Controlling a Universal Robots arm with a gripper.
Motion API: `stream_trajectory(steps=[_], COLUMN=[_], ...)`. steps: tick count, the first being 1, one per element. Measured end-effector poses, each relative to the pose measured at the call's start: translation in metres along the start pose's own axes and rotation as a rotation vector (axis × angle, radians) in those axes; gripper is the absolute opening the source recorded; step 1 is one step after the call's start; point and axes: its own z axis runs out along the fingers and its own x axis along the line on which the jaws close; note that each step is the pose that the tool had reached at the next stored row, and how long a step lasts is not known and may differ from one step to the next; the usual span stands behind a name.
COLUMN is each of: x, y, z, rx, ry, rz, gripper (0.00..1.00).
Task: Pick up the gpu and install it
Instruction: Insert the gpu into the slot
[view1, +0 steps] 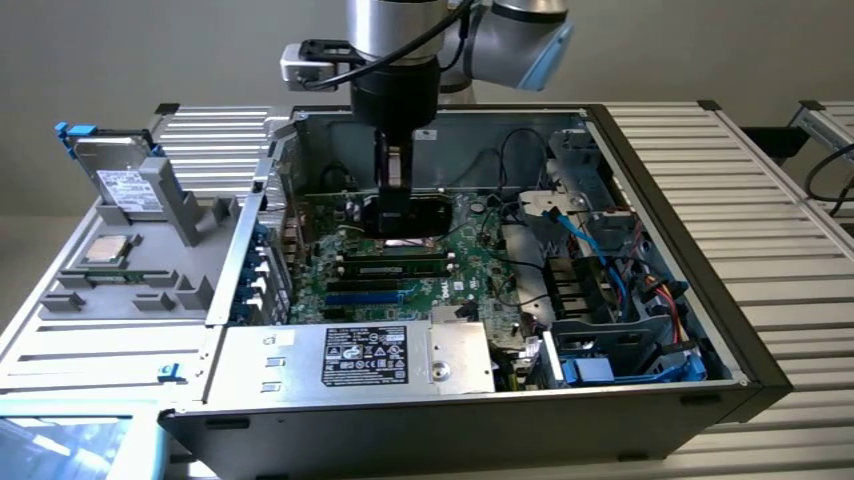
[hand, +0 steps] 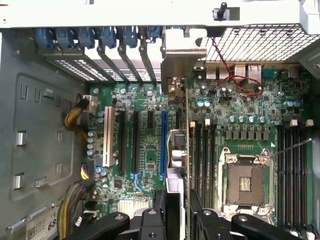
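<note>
The gpu (view1: 408, 214) (hand: 176, 150) hangs in the upper centre of the exterior view, inside the open computer case (view1: 641, 150) and over the green motherboard (view1: 400, 275). The tool (view1: 402, 203) (hand: 176, 198) is clamped on it from above. In the wrist view the card shows edge-on, just beside the blue expansion slot (hand: 163, 145), with the CPU socket (hand: 247, 182) on its other side. Whether the card touches the board cannot be told.
</note>
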Motion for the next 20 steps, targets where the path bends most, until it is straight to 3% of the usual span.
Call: stream_trajectory(steps=[3,20], x=[0.0,0.011], y=[0.0034,0.0097], z=[0.0043,0.036], rx=[0.0073,0.0134], ry=[0.0002,0.0014], rz=[0.001,0.006], gripper=[0.29,0.29])
